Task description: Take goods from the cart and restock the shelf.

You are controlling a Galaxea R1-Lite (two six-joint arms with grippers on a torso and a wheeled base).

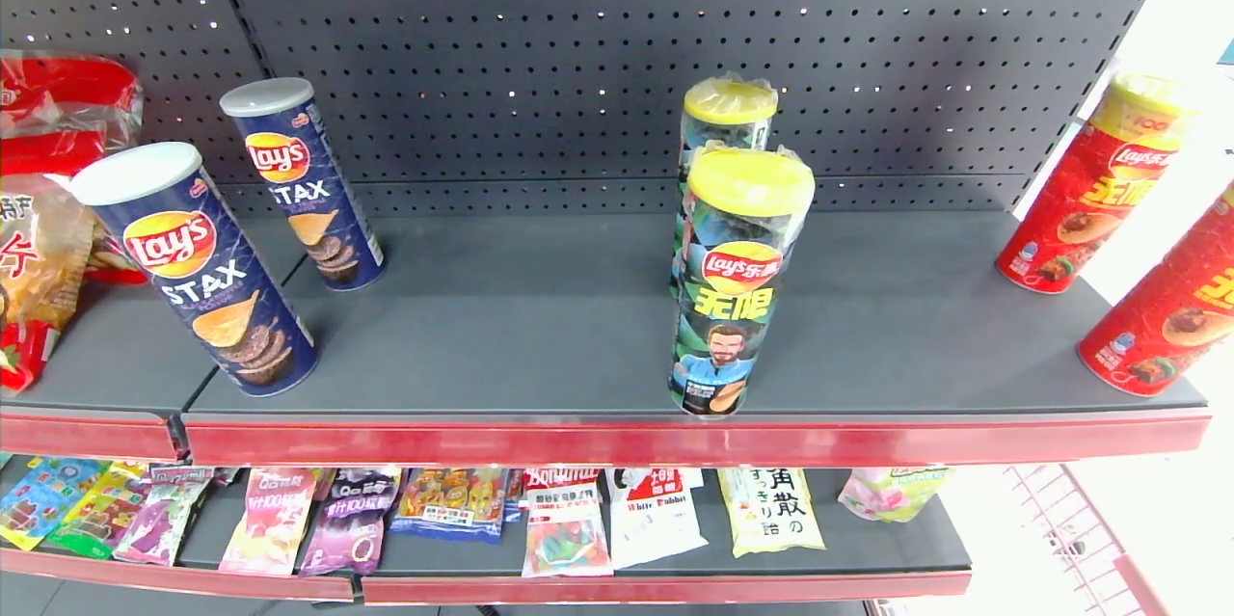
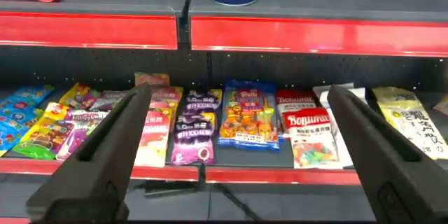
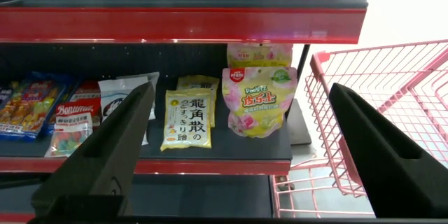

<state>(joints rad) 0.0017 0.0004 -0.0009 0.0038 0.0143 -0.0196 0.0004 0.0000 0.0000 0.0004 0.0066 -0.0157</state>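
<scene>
The upper shelf (image 1: 578,327) holds two blue chip cans (image 1: 207,274) on the left, two green cans with yellow lids (image 1: 735,288) in the middle and two red cans (image 1: 1089,187) on the right. The pink wire cart (image 3: 392,47) stands to the right of the shelf unit, and its corner (image 1: 1080,529) appears low in the head view. My left gripper (image 2: 239,89) is open and empty, facing the lower shelf's snack packets (image 2: 241,115). My right gripper (image 3: 241,87) is open and empty too, in front of the lower shelf's right end, beside the cart.
Snack packets (image 1: 453,500) lie in a row on the lower shelf (image 1: 868,549). Red and clear bags (image 1: 48,163) crowd the upper shelf's left end. A perforated back panel (image 1: 578,47) closes the rear. Bare shelf lies between the blue and green cans.
</scene>
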